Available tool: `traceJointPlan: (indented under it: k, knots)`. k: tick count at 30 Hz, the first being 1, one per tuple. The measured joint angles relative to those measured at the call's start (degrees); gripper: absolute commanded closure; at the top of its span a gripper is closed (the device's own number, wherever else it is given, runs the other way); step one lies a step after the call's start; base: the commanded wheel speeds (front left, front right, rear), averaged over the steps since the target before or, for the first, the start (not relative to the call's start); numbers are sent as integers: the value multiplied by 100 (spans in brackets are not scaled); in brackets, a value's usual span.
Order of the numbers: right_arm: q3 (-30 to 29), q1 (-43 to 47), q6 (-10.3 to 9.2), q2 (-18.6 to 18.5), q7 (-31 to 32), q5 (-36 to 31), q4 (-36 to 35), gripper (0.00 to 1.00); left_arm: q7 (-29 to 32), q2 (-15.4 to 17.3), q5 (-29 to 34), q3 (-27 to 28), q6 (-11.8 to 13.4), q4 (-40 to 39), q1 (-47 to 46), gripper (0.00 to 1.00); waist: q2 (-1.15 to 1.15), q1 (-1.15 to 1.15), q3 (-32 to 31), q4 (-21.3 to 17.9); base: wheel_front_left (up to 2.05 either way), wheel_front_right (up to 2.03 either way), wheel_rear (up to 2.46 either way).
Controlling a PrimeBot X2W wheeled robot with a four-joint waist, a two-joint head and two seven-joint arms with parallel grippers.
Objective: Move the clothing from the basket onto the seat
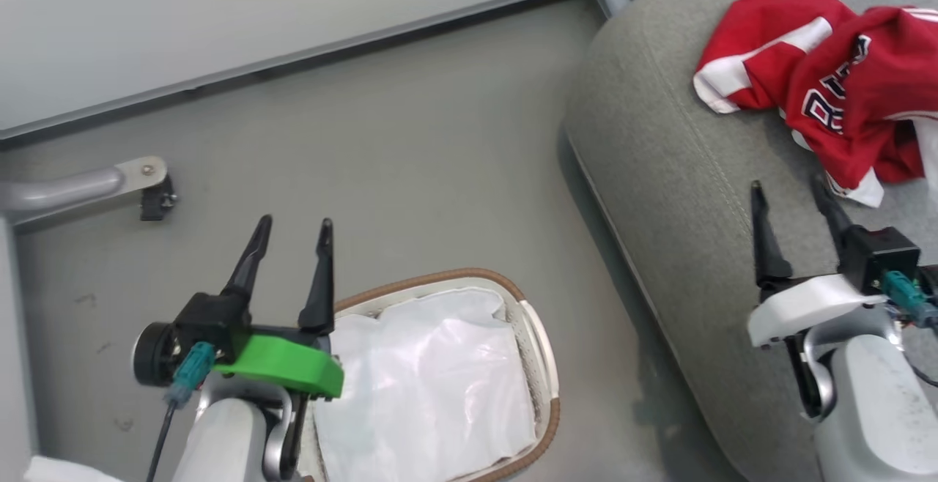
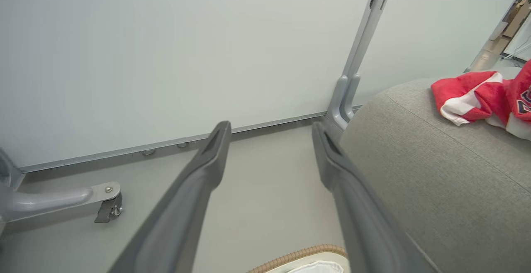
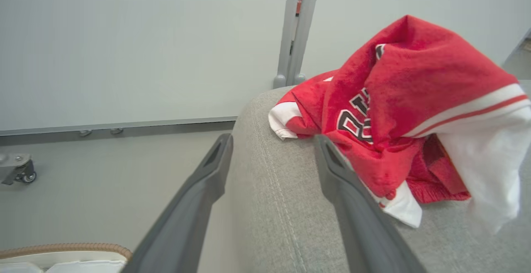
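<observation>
**Clothing (image 1: 828,79), red sports fabric with white stripes and navy letters, on large grey woven-fabric seat (image 1: 659,145)**

The clothing lies crumpled near the seat's rounded end, one white hem trailing toward the right tool (image 1: 785,185). That tool hovers over the seat just beside the clothing, its two dark fingers spread wide with nothing between them. The left tool (image 1: 295,223) hangs above the grey floor (image 1: 440,138), fingers likewise wide and empty, next to the small oval white perforated plastic basket with a brown woven rim (image 1: 546,365). A shiny white plastic liner (image 1: 425,379) lies inside the basket.
</observation>
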Motion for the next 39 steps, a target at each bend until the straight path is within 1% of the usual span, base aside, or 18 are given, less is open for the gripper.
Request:
traceJointPlan:
  k: [4,11,18,25,29,30,35,39]
  knots:
    - [261,-12,0,148,0,107,-79,0,0,-13,112,349,1,133,152,0,0,0,-181,229,0,0,0]
    - [512,52,0,269,0,240,-34,0,0,-21,-62,735,1,238,438,0,1,0,-515,556,0,0,0]
    - [578,362,0,289,0,244,60,0,0,-24,-85,932,81,365,777,0,0,0,-841,795,0,0,0]
    - [624,764,0,294,0,310,123,0,0,-25,-113,967,88,401,1176,0,1,0,-1197,960,0,0,0]
    - [621,901,0,293,0,349,152,0,0,-26,-274,965,87,498,1315,0,0,0,-1351,1020,0,0,0]
    - [621,922,0,297,0,355,160,100,0,-27,-275,962,86,514,1327,100,0,0,-1372,1030,0,0,0]
    - [616,1080,0,356,47,370,405,100,27,-54,-289,954,86,753,1377,100,0,0,-1378,1030,0,0,0]
    - [554,1087,0,359,193,806,427,100,170,-56,-680,990,86,767,1376,100,0,0,-1383,1029,0,0,0]
